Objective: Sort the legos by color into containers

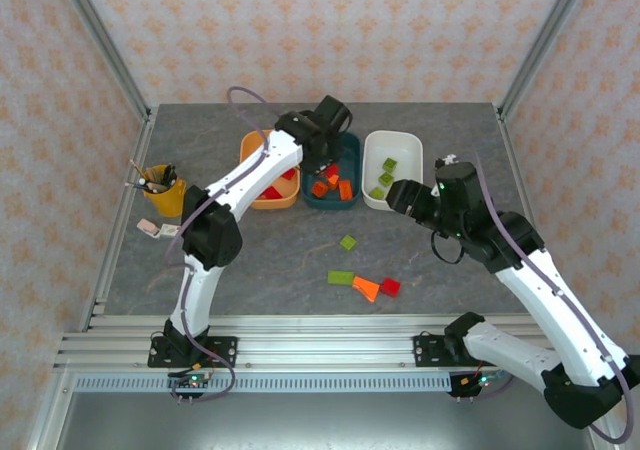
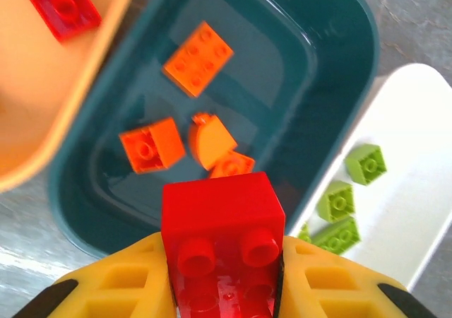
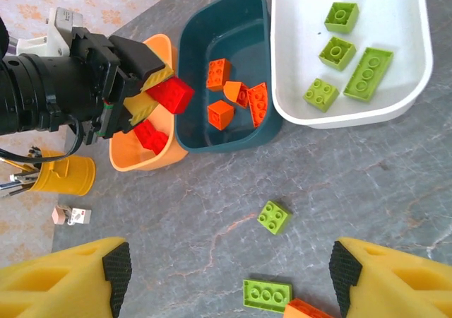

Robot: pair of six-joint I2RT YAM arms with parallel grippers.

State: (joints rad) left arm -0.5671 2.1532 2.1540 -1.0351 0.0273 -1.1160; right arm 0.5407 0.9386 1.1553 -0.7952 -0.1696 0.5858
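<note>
Left end effector (image 2: 224, 279) is clamped on a small red studded plastic brick (image 2: 219, 219) across its flat side walls, above the dark teal plastic tub (image 2: 339, 85). The light orange tub (image 2: 42, 120), which holds the reds, lies at 10 o'clock. The brick is judged light, rigid and slick-sided, so grip the parallel walls, not the studs. Right end effector (image 3: 231, 272) is spread wide and empty over the table (image 3: 353, 191).

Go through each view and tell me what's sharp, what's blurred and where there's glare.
Left wrist: the held red brick is sharp, the light orange tub blurred, the teal tub's floor faintly sheened. Right wrist: the white tub and its green bricks are crisp, the yellow fingers at the bottom soft. Top external: even light, faint shadows on the table.
</note>
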